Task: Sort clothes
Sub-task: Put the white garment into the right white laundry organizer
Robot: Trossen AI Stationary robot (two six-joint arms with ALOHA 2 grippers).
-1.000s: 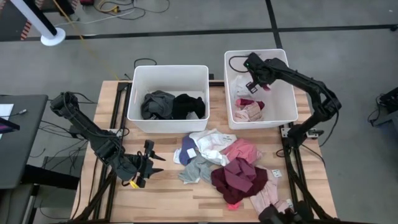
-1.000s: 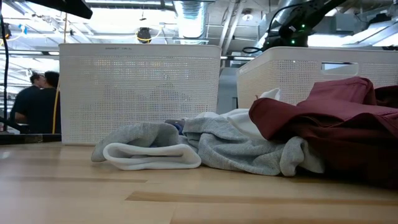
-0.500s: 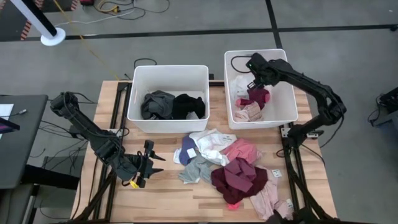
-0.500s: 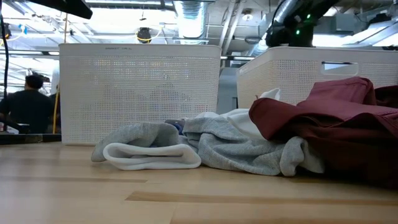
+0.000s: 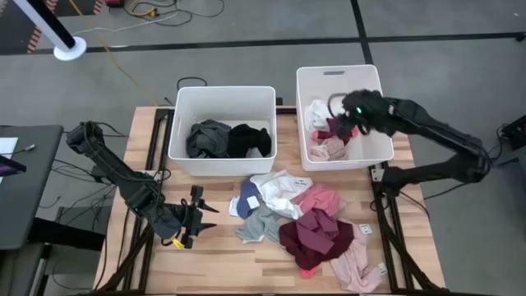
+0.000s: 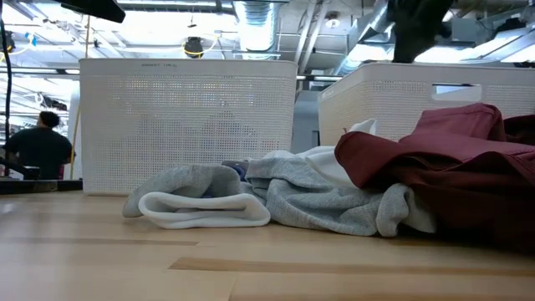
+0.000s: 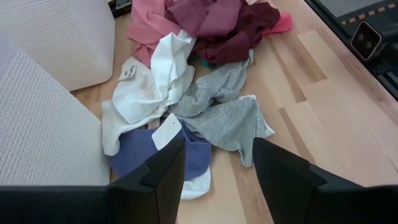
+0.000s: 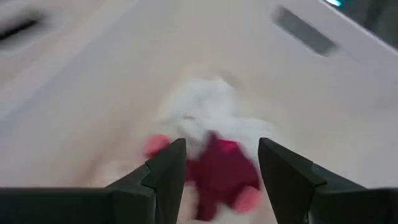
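A: Right gripper [image 5: 355,115] status?
B: Jaws spread, empty, above the right bin [image 5: 381,151]; maroon garment [image 5: 341,127] lay below it, likely released there for sorting.
A: Left gripper [image 5: 196,215]?
B: Parted, idle beside the clothes pile [image 5: 297,215] on the surface [image 5: 222,259].

Two bins, the left bin [image 5: 222,97] and the right bin [image 5: 308,78], wall off the far side of the counter [image 5: 222,263], with only a narrow gap between them. The clothes [image 5: 296,218] crowd the counter's middle and right. Bare wood lies open along the near-left, by the left pincer [image 5: 200,215].
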